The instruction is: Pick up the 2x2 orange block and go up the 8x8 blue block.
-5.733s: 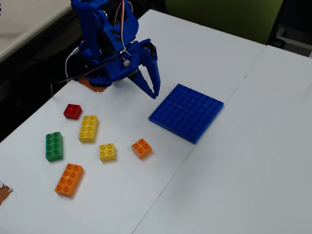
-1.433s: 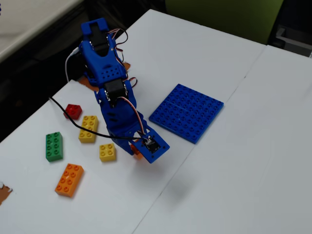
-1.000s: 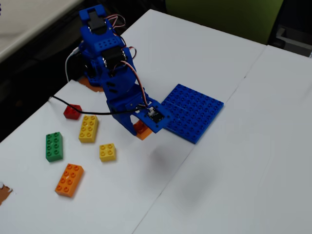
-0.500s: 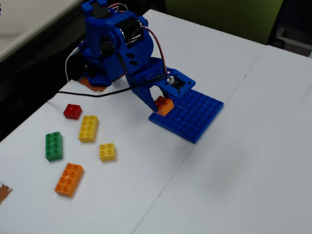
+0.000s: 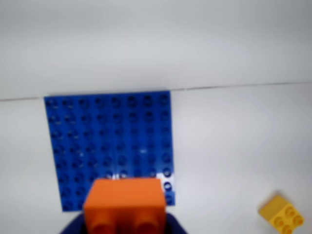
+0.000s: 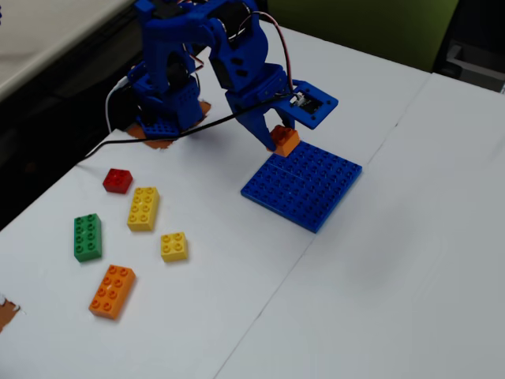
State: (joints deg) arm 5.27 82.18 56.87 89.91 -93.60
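White tables (image 6: 379, 300) abut; green panel (image 6: 363, 28) stands behind them.

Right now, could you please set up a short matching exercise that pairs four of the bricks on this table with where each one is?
Things:
1. 2x2 orange block
2. 8x8 blue block
3. red brick
4. green brick

Places:
A. flat on the table, under the raised gripper
B. held in the gripper, above the table
C. left of the long yellow brick in the fixed view
D. nearest the arm's base, among the loose bricks

Pairs: 1-B, 2-A, 3-D, 4-C
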